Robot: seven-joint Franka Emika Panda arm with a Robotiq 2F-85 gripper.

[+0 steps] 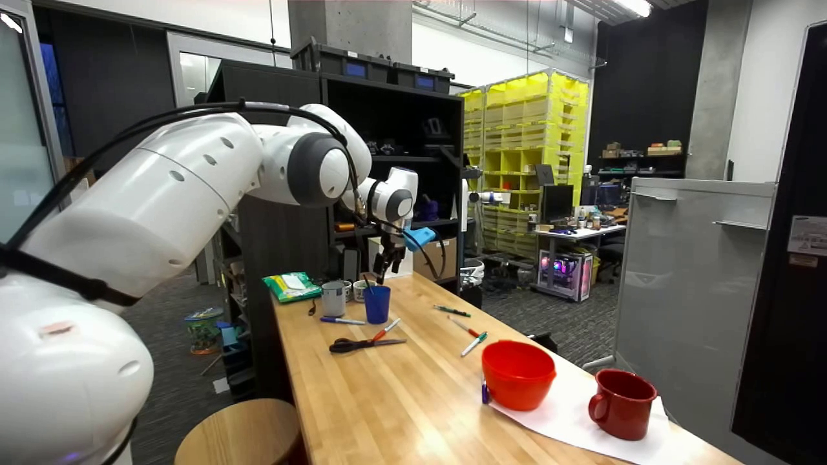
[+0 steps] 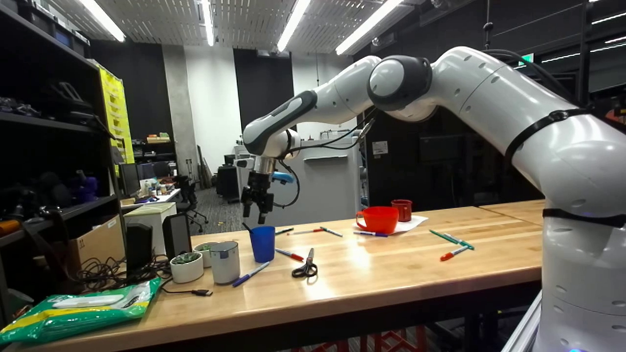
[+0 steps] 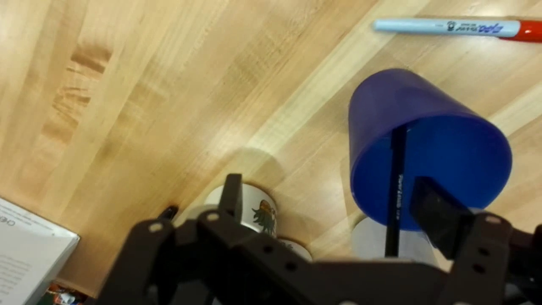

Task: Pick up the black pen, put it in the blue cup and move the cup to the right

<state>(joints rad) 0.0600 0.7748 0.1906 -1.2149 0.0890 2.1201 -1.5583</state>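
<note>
Just above the blue cup [image 2: 263, 246], the Robotiq gripper [image 2: 255, 215] hangs with jaws spread, gripping nothing, presumably to leave the black pen [image 3: 396, 186] free. That pen slants inside the upright cup, apparently propped by its rim. Near the cup lies a red-capped marker [image 3: 453, 27]; well apart, white paper [image 1: 567, 416], perhaps a mat, lies under the red bowl [image 1: 517, 378] and dark red mug [image 1: 625, 408].
</note>
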